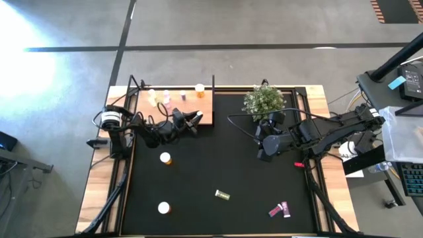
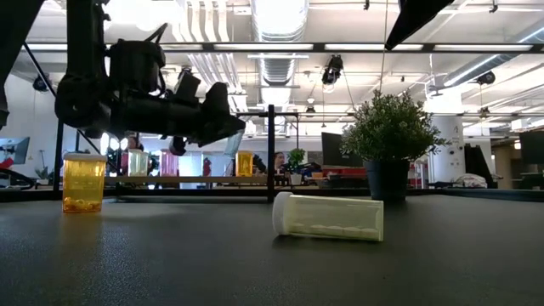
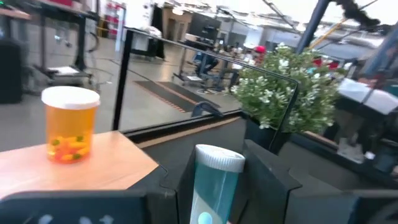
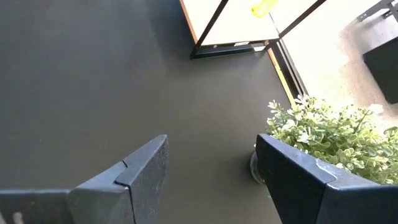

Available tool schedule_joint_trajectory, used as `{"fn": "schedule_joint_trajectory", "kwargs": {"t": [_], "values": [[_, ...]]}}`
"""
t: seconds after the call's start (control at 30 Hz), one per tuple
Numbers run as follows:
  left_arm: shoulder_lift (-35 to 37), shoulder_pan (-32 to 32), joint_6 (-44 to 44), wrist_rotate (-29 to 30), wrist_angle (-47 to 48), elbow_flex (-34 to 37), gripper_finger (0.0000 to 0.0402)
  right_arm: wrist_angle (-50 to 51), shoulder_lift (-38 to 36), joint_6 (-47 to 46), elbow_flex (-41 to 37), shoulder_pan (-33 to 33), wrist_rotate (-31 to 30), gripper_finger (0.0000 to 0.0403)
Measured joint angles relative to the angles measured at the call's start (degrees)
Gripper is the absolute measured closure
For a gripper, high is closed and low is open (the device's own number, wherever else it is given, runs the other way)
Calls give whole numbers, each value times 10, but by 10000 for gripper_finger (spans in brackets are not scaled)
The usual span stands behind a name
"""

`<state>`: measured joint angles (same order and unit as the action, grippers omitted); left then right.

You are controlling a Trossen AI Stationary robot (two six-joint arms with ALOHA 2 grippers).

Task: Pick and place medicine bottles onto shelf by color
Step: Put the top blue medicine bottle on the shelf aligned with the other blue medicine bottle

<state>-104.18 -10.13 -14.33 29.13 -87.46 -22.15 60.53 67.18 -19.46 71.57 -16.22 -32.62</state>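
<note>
Bottles on shelf: four; five lie loose on tabletop, away from both pincers. Low view: yellow bottle on its side. Left pincer clamped on teal bottle beside shelf. Right pincer open, empty, by plant.

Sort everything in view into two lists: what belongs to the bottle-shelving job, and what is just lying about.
Job:
- shelf with bottles already on it, including an orange bottle
- teal bottle, held in the left end effector
- loose bottles on the mat: two orange, one yellowish, two pink

Lying about:
- potted plant
- black mat
</note>
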Motion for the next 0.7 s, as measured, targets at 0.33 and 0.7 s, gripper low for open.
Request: {"fn": "schedule_joint_trajectory", "kwargs": {"t": [0.33,0.7], "values": [[5,18,31,64,0,-1,301,0,0,0,0,0,0,168],[-59,16,31,147,-1,-13,301,0,0,0,0,0,0,168]]}}
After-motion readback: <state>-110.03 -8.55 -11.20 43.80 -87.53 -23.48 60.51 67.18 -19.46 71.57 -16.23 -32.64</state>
